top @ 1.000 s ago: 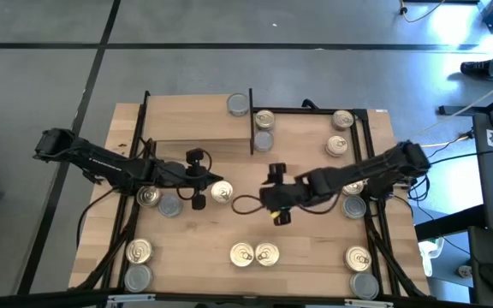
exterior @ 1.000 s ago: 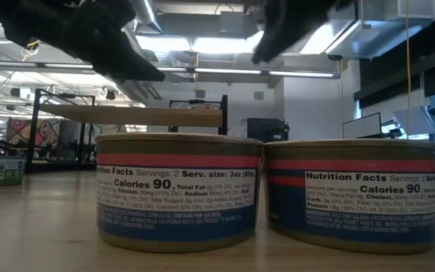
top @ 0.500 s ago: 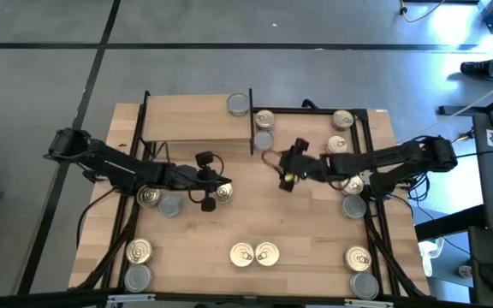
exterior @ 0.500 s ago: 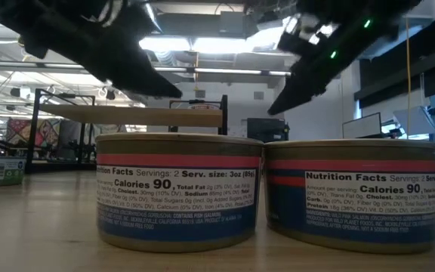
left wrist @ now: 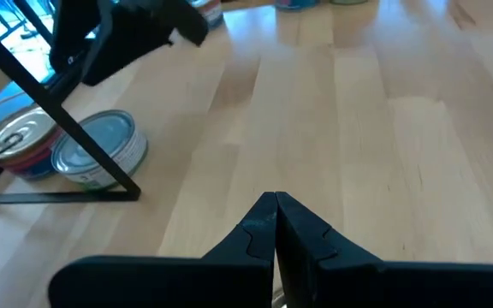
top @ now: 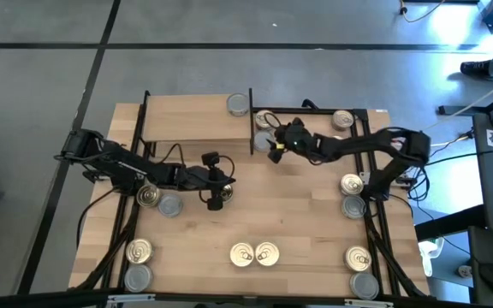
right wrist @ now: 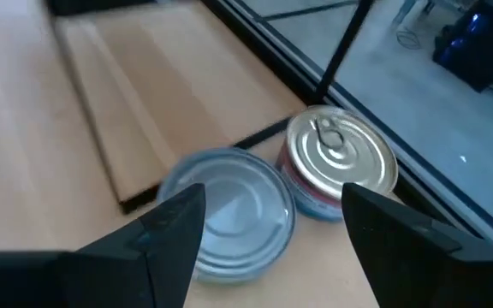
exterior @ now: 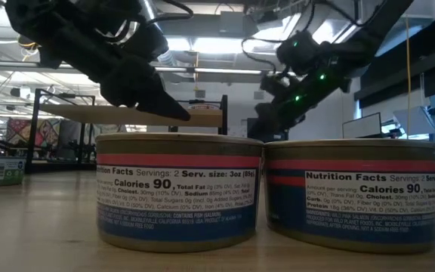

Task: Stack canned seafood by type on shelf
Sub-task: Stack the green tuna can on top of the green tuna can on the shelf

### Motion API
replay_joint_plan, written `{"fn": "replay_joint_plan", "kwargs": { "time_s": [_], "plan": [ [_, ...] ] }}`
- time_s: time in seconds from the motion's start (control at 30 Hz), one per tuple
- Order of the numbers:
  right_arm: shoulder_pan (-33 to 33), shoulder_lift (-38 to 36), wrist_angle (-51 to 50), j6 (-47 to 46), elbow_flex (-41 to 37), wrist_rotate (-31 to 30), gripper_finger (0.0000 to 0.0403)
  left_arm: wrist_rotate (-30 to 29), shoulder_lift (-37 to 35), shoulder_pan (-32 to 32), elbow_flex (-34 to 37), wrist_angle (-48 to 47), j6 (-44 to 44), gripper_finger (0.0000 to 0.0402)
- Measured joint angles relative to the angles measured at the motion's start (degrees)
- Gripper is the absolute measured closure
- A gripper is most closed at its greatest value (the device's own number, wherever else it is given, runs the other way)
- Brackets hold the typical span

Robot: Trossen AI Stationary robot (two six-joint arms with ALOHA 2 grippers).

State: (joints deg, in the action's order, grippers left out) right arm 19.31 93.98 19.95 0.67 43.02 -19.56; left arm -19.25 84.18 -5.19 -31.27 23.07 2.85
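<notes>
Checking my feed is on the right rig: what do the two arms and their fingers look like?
Both arms are matte black, slim and jointed, with thin black cables looped alongside. Left gripper has dark, tapered fingers; right gripper has dark angular fingers. Small green lights glow on one arm in the low view.

The high view shows fifteen tins outright. Nine are tins with gold pull-tab lids: two side by side at the near middle, and one each at and, half covered. Six are plain silver-topped tins, the other five at and. The right wrist view shows one of the silver ones. More may lie hidden under the arms.

There is one shelf, one tabletop, and two arms, each with one tool: the left tool and the right tool.
</notes>
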Motion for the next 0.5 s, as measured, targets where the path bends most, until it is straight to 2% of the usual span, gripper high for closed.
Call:
{"fn": "replay_joint_plan", "kwargs": {
  "time_s": [0.33, 0.5],
  "plan": [
    [0.6, 6.2, 3.4, -0.2, 1.3, 1.2, 0.013, 0.0, 0.0, 0.0, 0.0, 0.2, 0.2, 0.04],
    [0.6, 6.6, 2.4, -0.3, 1.3, -1.8, 0.013, 0.0, 0.0, 0.0, 0.0, 0.2, 0.2, 0.04]
  ]
}}
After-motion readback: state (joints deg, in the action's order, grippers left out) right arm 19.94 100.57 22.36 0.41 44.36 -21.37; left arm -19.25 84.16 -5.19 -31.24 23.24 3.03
